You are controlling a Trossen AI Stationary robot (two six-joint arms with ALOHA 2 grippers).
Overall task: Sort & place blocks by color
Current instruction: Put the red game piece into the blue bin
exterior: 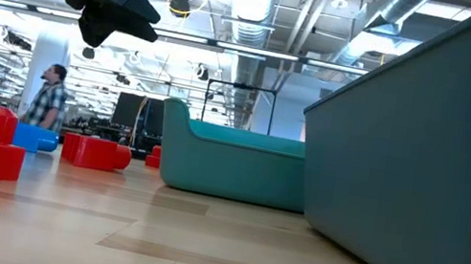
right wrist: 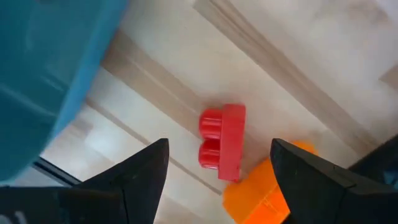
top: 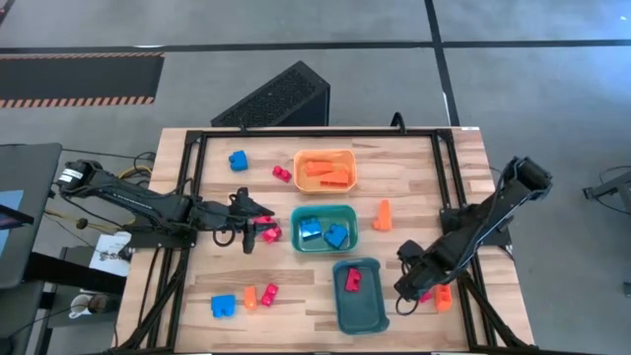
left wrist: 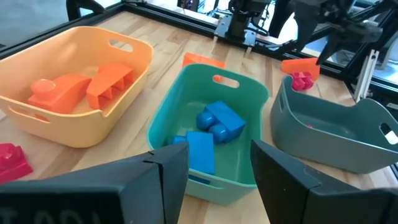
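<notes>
The blocks are partly sorted. Two orange blocks (top: pixel 327 173) lie in the orange tray (top: pixel 325 155). Blue blocks (top: pixel 325 233) lie in the green tray (top: pixel 323 211) in the middle. One red block (top: pixel 352 281) is in the dark teal tray (top: pixel 361 320).

Many blocks are not yet put away. On the table (top: pixel 414 177) there is a blue block (top: pixel 238 160) and a red block (top: pixel 282 174) near the orange tray, and an orange block (top: pixel 383 214) stands beside the green tray. Down at the near edge lie a blue one (top: pixel 223 306), an orange one (top: pixel 249 297) and a red one (top: pixel 269 293), close together.

The right gripper (right wrist: pixel 217 165) hangs over a red block (right wrist: pixel 222 142) on the wood, with an orange block (right wrist: pixel 266 190) touching it or just beside it, right of the teal tray. Its fingers are spread wide with nothing between them yet. This looks like the step of picking up that red block. Next it should go down so the fingers pass on both sides of the red block only, then squeeze, lift, and carry it to the teal tray. The orange one is so close that it could get bumped.

The left gripper (top: pixel 258 229) is by the green tray, near a red block (top: pixel 271 234). Its fingers (left wrist: pixel 165 180) are partly apart, and I cannot tell if they hold anything.
</notes>
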